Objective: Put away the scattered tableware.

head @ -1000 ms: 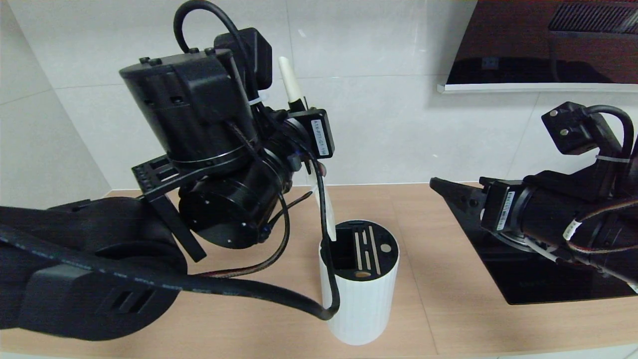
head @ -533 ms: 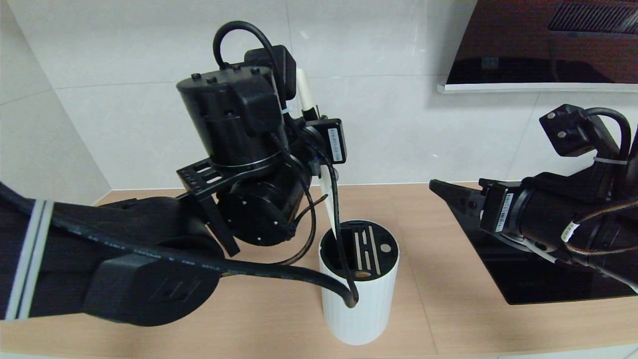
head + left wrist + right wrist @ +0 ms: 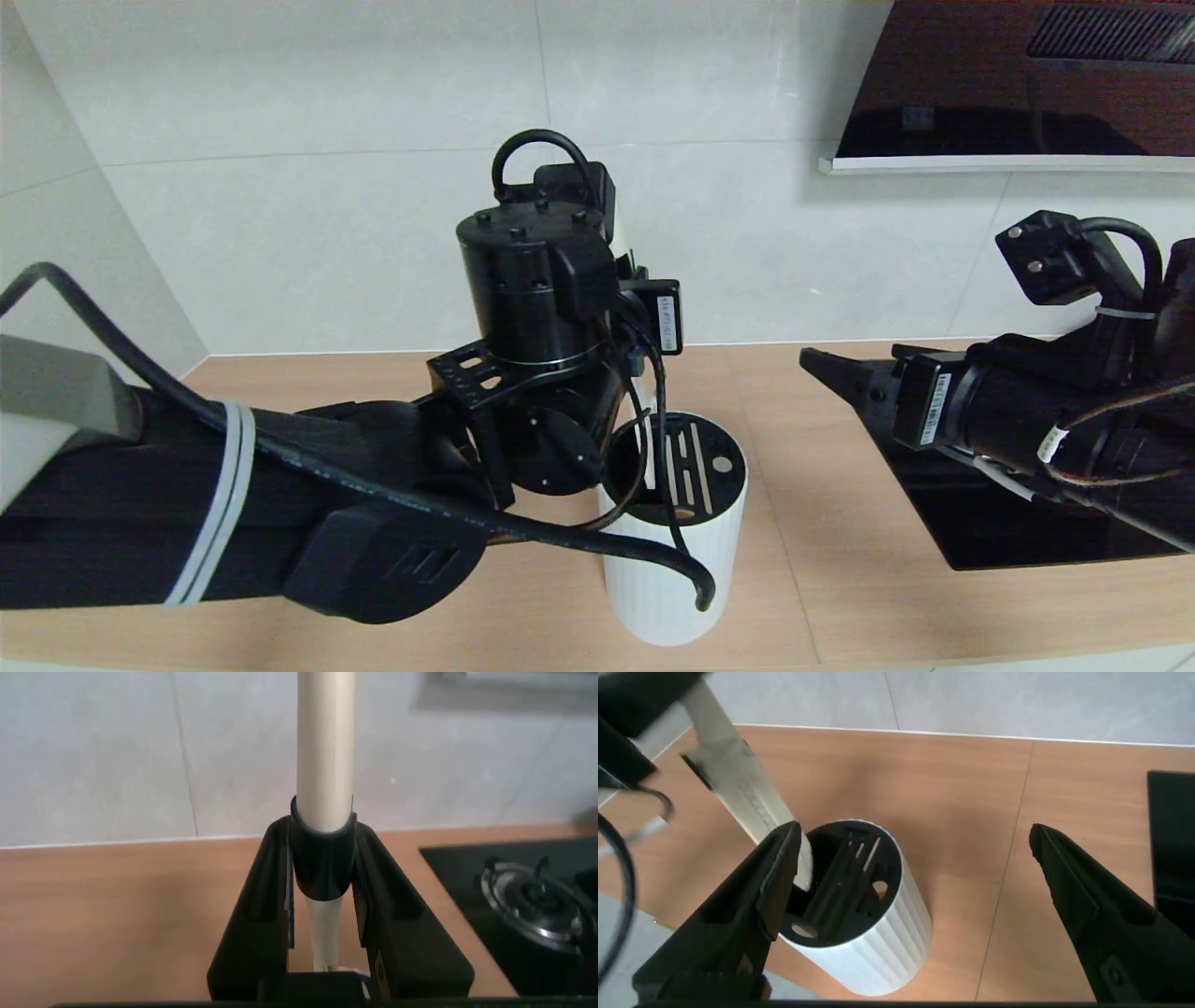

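while the knife tip is in the holder mouth: lower straight, blade upright.
left gripper: clamped on knife handle; let go once seated.
right gripper: spread wide, empty.

- The holder stands on the counter, lower centre of the head view.
- The knife, in the left gripper above, dips into the holder's left opening.
- The cooktop lies right of the holder, apart from it.
- The hood hangs upper right.
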Robot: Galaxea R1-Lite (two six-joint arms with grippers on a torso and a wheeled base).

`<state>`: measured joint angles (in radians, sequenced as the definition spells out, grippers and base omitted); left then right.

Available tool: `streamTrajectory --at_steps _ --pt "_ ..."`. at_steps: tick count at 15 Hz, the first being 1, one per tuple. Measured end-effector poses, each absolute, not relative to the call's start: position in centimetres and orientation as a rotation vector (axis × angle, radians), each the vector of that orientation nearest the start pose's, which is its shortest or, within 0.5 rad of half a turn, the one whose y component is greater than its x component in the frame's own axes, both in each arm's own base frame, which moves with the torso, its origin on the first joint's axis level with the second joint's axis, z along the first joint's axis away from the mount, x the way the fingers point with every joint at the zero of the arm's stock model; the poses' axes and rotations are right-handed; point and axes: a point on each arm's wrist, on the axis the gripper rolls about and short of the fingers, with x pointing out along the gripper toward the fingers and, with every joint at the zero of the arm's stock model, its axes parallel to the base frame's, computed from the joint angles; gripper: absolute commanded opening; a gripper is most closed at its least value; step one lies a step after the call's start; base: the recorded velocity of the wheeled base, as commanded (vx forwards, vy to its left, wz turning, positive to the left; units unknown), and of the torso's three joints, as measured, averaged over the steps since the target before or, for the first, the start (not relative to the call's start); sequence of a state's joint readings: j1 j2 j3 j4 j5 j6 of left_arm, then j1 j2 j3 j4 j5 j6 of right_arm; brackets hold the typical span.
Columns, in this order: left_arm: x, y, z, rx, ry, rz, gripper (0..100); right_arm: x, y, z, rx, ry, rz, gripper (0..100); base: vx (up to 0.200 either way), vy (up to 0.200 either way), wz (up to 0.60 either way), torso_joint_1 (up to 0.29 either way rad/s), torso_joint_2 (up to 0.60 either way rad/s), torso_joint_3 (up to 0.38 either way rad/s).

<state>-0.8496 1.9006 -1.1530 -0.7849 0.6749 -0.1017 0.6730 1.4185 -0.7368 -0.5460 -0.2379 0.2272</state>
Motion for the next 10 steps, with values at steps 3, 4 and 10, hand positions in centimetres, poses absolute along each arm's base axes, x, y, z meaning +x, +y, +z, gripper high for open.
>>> streamTrajectory --at_steps 3,4,10 --pt "25.9 -27.5 21.4 -0.11 0.003 -0.174 0 19.1 14.5 23.0 0.16 0.177 0.417 100 0.0 0.0 0.0 0.0 0.0 0.0" --pt "26.0 -27.6 21.2 -0.119 0.008 -0.172 0 19.1 14.5 22.9 0.159 0.179 0.418 100 0.0 0.0 0.0 0.0 0.0 0.0" --pt "25.5 -28.2 19.1 -0.091 0.055 -0.179 0 19.1 14.6 22.8 0.158 0.182 0.419 100 0.0 0.0 0.0 0.0 0.0 0.0"
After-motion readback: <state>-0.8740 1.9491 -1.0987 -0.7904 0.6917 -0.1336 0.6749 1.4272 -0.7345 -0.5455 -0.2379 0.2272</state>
